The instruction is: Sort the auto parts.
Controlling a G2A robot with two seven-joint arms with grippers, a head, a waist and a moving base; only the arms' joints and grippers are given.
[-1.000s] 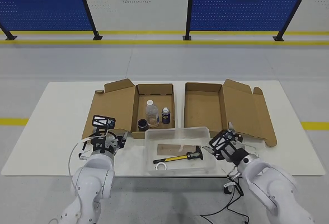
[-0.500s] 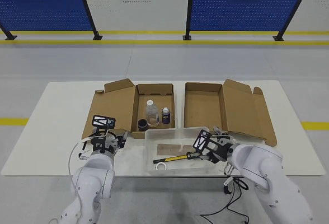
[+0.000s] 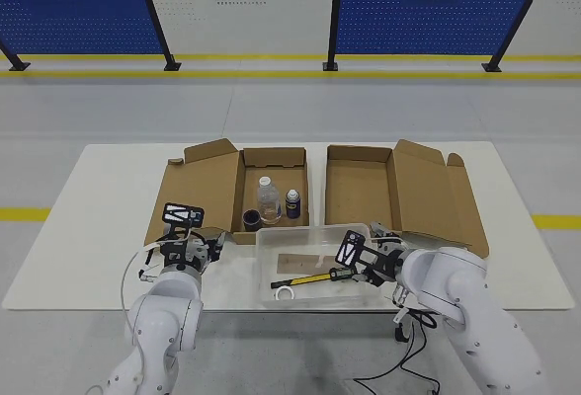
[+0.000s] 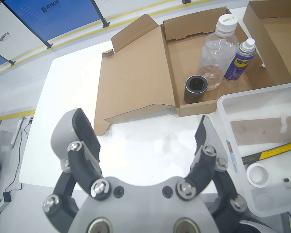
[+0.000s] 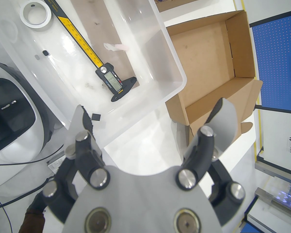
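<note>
A clear plastic bin (image 3: 310, 230) at the table's front middle holds a yellow-and-black digital caliper (image 3: 315, 277) (image 5: 87, 49), a white ring (image 3: 284, 293) (image 5: 35, 16) and a brown flat plate (image 3: 305, 262) (image 5: 104, 32). My right gripper (image 3: 355, 255) (image 5: 155, 120) hangs open above the bin's right end, with nothing between its fingers. My left gripper (image 3: 183, 219) (image 4: 145, 132) stands open and empty over bare table, left of the bin (image 4: 257, 92). The left cardboard box (image 3: 197, 193) holds a clear bottle (image 4: 218, 56), a blue spray can (image 4: 240, 64) and a black cylinder (image 4: 195, 92).
The right cardboard box (image 3: 358, 193) (image 5: 203, 49) stands behind the bin with its lid flap spread to the right and nothing inside. Both boxes' flaps lie flat on the white table (image 3: 103, 217). Cables hang off the front edge.
My right arm has swung left from beside the bin to above its right end, and its gripper has turned. The left arm has kept still.
</note>
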